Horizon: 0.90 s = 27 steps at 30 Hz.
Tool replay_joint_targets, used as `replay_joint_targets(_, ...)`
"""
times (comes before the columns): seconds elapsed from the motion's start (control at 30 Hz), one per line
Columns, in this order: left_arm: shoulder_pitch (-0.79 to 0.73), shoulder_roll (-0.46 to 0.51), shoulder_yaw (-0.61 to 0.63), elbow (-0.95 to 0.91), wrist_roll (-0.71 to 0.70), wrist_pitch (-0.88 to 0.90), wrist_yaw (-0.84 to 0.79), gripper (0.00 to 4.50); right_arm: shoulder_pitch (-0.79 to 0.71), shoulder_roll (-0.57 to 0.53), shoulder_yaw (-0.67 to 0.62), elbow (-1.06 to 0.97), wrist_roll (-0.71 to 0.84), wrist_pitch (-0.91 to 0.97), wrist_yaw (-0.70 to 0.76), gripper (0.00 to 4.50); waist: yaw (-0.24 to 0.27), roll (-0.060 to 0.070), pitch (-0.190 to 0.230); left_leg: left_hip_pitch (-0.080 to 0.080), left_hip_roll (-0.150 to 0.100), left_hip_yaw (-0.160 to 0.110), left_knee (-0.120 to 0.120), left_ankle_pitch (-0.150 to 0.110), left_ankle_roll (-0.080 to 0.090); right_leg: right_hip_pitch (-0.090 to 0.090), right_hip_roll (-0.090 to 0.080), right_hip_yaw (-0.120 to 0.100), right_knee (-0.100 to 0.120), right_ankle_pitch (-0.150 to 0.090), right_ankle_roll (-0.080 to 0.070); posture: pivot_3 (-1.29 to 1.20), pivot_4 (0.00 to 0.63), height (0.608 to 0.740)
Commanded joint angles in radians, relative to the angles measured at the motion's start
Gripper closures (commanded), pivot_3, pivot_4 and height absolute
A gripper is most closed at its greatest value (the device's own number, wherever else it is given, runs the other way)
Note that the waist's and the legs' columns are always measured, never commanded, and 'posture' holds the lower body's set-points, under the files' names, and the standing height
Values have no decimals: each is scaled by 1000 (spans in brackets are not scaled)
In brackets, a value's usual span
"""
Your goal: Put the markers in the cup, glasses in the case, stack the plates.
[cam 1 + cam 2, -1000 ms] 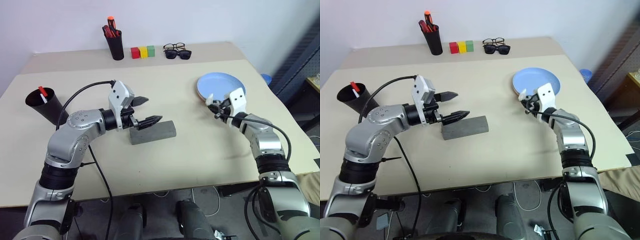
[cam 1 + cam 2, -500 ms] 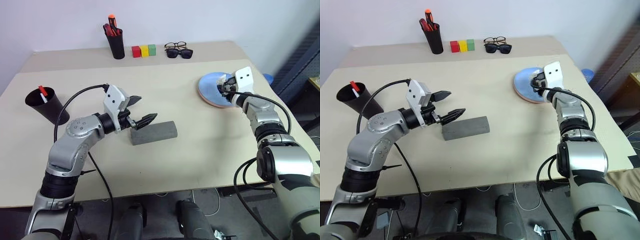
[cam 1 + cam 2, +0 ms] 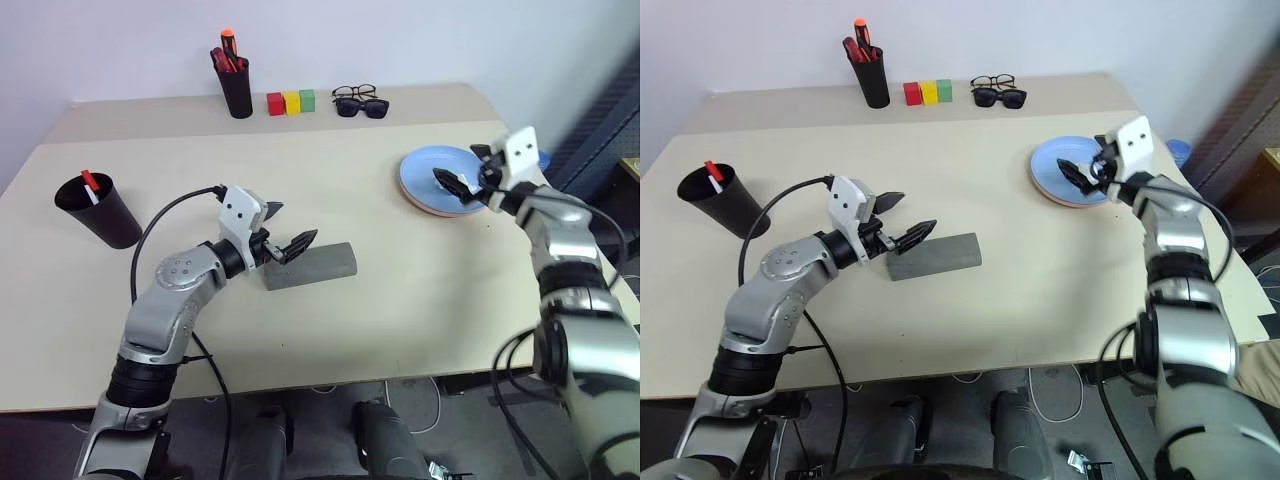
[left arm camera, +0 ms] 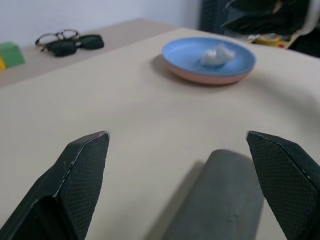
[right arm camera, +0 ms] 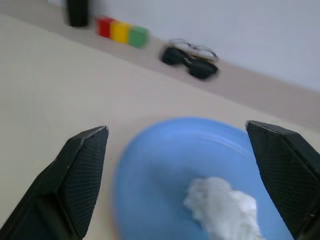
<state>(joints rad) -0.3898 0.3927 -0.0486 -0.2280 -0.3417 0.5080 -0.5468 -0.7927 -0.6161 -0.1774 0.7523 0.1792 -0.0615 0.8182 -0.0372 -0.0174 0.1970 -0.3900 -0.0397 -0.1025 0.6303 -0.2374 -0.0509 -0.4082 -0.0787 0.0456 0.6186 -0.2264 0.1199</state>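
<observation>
The table (image 3: 400, 300) is lying broad and pale under both arms. The plates (image 3: 425, 170) are sitting stacked, blue on pink, right under the right gripper (image 3: 463, 169), which is hovering over their near-right part with its fingers spread wide and nothing between them; a small white crumpled lump (image 4: 216, 54) is resting in the blue plate just ahead of those fingers. The case (image 3: 312, 266) is lying closed on the table, right at the left gripper (image 3: 288, 228), whose fingers are standing wide apart with one tip above the case's near end and nothing pinched. The cup (image 3: 98, 209) is standing well off to the left gripper's outer side, near the table's left edge, with a marker (image 3: 90, 185) poking out of it, red cap up. The pen holder (image 3: 236, 88) is standing far beyond the left gripper at the back of the table, with three coloured blocks (image 3: 291, 101) beside it. The glasses (image 3: 351, 92) are lying at the back, touching the sunglasses (image 3: 363, 107), far ahead of both grippers.
</observation>
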Motion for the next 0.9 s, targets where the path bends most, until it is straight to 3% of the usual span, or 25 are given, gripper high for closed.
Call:
replay_joint_targets(0.03, 7, -23, -14, 27, 39, -74, 11, 0, 207, -59, -46, -414, 115, 189, 51, 14, 3, 0, 0, 0, 0, 0, 0, 0, 0, 0, 0, 0, 0, 0, 0, 0, 150, 740)
replay_joint_targets(0.23, 122, 16, 56, -21, -7, -85, -38, 0, 722, -160, -225, -994, 254, 459, 49, 14, 9, 2, 0, 0, 0, 2, 1, 0, 0, -1, -1, 1, 0, 0, 0, 0, 150, 740)
replay_joint_targets(0.37, 225, 77, 113, -92, -37, -92, -84, 0, 919, -182, -360, -1154, 324, 552, 51, 14, 12, 2, -1, 2, 2, 3, 2, -1, 0, 1, 0, 1, 0, -5, -3, 0, 150, 740)
replay_joint_targets(0.5, 322, 134, 177, -156, -55, -120, -121, 0, 1013, -176, -433, -1210, 352, 587, 50, 14, 20, 1, -1, 2, 5, 8, 5, -1, 0, 3, -1, 2, -3, -4, -4, 0, 150, 740)
replay_joint_targets(0.9, 437, 203, 286, -216, -96, -133, -150, 0, 1031, -122, -385, -1212, 345, 566, -21, 14, 27, 0, -1, -3, 17, 25, 3, -1, 3, 0, -3, 1, -8, -4, -5, 0, 150, 740)
